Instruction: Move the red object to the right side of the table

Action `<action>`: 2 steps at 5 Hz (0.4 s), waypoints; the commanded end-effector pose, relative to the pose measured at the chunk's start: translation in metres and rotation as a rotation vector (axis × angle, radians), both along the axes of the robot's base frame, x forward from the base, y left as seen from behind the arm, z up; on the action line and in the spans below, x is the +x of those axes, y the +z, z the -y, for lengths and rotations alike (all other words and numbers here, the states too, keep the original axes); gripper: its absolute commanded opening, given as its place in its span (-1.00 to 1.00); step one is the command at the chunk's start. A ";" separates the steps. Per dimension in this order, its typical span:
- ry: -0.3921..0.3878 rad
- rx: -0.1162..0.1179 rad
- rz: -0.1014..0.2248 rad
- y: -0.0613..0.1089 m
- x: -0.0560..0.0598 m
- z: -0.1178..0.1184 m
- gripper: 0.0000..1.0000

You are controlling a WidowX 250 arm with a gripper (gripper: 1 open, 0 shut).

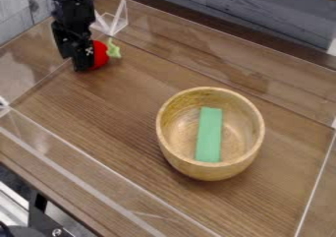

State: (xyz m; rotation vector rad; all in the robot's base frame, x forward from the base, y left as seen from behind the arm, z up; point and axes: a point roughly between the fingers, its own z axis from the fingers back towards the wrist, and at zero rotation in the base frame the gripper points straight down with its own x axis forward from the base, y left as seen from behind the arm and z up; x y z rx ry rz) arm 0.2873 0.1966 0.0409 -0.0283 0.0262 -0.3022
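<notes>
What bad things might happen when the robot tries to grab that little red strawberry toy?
The open pincer sits right over the red object, which is small and round, so it might roll or squirt out when the pincer closes. It lies close to the clear wall at the table's left edge, so a nudge might wedge it there. Going right, the wooden bowl holding the green block stands nearby; a low carry might bump it.

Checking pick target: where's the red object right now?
In the camera view the red object sits at the table's far-left corner, partly hidden behind the open gripper, well away from the wooden bowl holding the green block.
</notes>
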 end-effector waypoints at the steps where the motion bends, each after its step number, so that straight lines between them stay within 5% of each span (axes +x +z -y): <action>1: -0.007 0.028 0.048 0.013 0.013 -0.004 1.00; 2: -0.010 0.022 0.048 0.011 0.016 -0.003 1.00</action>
